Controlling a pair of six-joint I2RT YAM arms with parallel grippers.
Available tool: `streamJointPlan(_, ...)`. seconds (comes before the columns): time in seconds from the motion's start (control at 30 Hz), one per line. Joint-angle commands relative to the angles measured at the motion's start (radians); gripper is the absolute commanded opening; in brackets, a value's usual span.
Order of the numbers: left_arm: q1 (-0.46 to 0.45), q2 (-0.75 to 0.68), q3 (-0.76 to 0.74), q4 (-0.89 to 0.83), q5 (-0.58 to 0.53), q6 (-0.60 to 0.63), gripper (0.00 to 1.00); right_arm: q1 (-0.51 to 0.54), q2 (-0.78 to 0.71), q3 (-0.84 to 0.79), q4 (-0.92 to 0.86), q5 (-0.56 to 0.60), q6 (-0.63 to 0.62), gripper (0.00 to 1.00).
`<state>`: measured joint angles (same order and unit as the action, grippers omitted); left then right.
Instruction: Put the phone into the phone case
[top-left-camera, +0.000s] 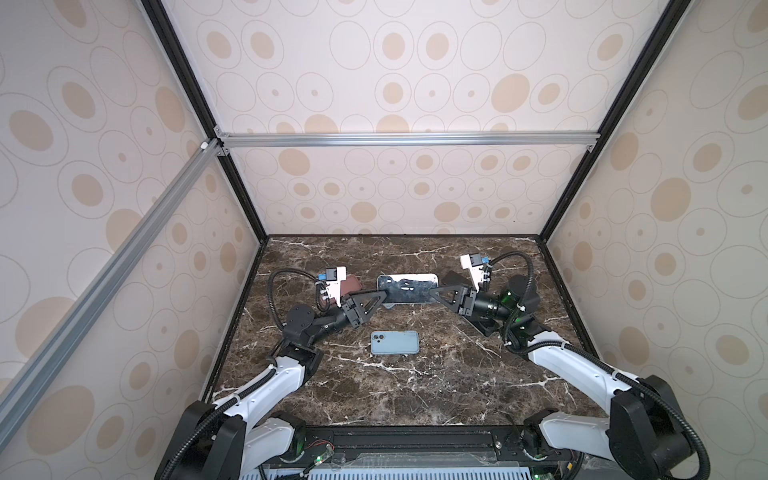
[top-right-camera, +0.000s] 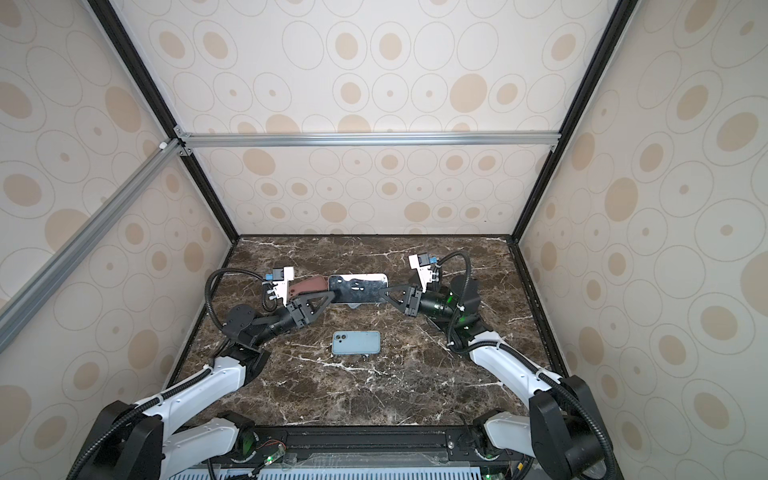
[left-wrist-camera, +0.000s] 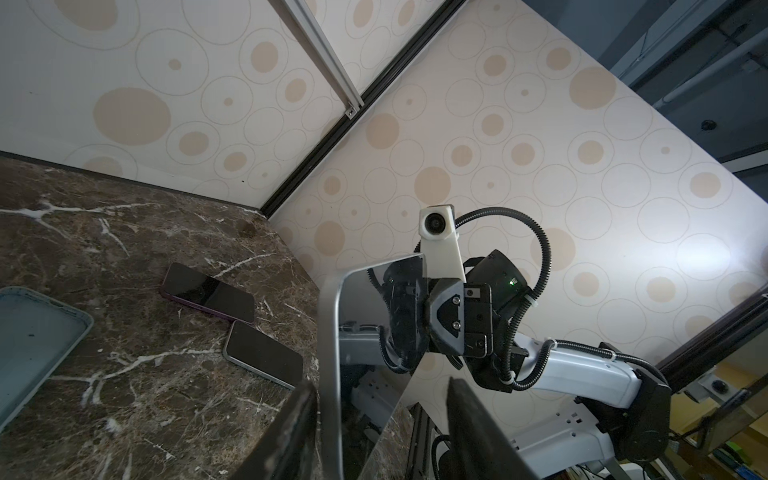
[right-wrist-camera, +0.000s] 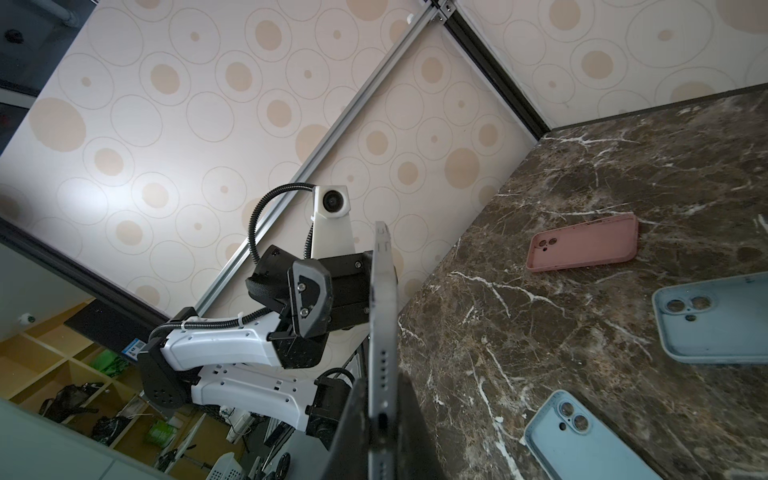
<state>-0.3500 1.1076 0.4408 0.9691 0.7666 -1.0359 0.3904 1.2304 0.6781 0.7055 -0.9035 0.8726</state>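
Nearest, in the lower middle of both top views, the light blue phone case (top-left-camera: 395, 343) lies flat on the marble table (top-left-camera: 457, 382), its hollow side seemingly up. Higher in the frame the phone (top-left-camera: 409, 289) hangs on its long edge: my right claw (top-left-camera: 433, 293) is clamped on its right end, and my left claw (top-left-camera: 383, 296) has its fingers apart around its left end. I judge it best to carry it down with the right claw alone, tilt it flat, and seat one corner first.
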Motion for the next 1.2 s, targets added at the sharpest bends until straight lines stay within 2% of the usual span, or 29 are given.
streamJointPlan(0.0,0.016,-0.038,0.0,-0.082,-0.011,0.06,0.6,-0.004,-0.045,0.04,-0.033,0.049,-0.04,0.0)
streamJointPlan(0.13,0.02,-0.077,-0.004,-0.238,-0.053,0.132,0.71,-0.004,-0.067,0.044,-0.117,0.086,-0.084,0.0)
streamJointPlan(0.3,0.023,-0.125,0.02,-0.499,-0.158,0.269,0.8,-0.004,-0.094,0.046,-0.261,0.157,-0.163,0.0)
streamJointPlan(0.57,0.023,-0.139,0.055,-0.784,-0.323,0.408,0.82,-0.004,-0.095,0.053,-0.422,0.253,-0.253,0.0)
streamJointPlan(0.87,0.022,-0.127,0.028,-0.871,-0.421,0.435,0.81,-0.003,-0.089,0.063,-0.535,0.299,-0.304,0.0)
streamJointPlan(1.17,0.023,-0.084,0.006,-0.868,-0.435,0.433,0.8,-0.004,-0.07,0.067,-0.626,0.328,-0.33,0.0)
